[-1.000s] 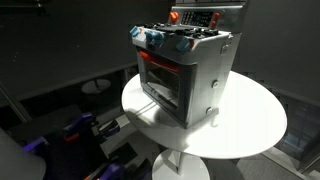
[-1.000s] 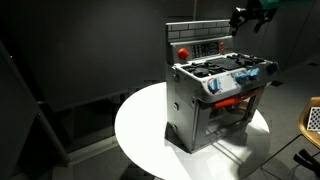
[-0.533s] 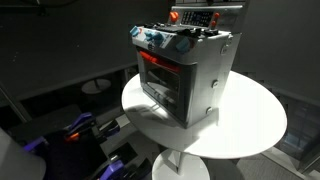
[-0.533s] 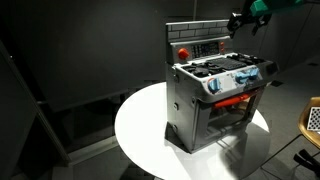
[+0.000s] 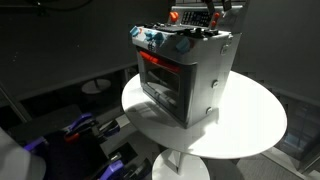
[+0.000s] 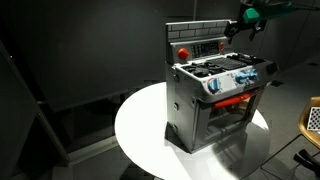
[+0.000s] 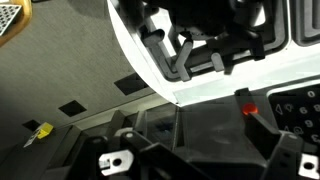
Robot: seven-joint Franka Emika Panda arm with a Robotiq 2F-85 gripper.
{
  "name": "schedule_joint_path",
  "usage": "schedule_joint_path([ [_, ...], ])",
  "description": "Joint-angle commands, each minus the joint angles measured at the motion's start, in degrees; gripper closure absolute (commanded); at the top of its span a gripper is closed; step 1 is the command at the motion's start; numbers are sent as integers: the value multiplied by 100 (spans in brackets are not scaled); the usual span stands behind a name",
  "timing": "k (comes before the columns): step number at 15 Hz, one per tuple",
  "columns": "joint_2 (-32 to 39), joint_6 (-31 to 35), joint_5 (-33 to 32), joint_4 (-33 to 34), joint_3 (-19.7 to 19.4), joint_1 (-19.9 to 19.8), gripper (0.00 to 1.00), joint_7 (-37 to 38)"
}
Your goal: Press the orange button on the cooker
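The cooker [image 5: 186, 72] is a boxy silver toy stove with a red-handled oven door, standing on a round white table [image 5: 250, 125]. It also shows in an exterior view [image 6: 215, 98]. Its orange button [image 6: 183, 51] sits at one end of the raised back panel, and shows in an exterior view [image 5: 175, 17] and in the wrist view [image 7: 250, 110]. My gripper [image 6: 243, 27] hangs above the same end of the back panel, close to the button. It shows at the top edge of an exterior view [image 5: 212, 10]. In the wrist view the gripper [image 7: 200, 140] looks open and empty.
Blue-and-red knobs [image 6: 240, 80] line the cooker's front. Dark walls surround the table. Blue and dark clutter [image 5: 85, 135] lies on the floor below the table. A pale chair-like object [image 6: 312, 120] stands at the frame edge.
My gripper has come down and moved in over the back panel. It now shows at the top of the exterior view that did not show it before. The cooker has not moved.
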Motion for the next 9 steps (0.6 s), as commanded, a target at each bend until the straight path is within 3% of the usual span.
schedule_joint_path([
  [1, 208, -234, -70, 310, -140, 162, 0, 141],
  [9, 448, -214, -24, 575, -266, 277, 0, 99],
])
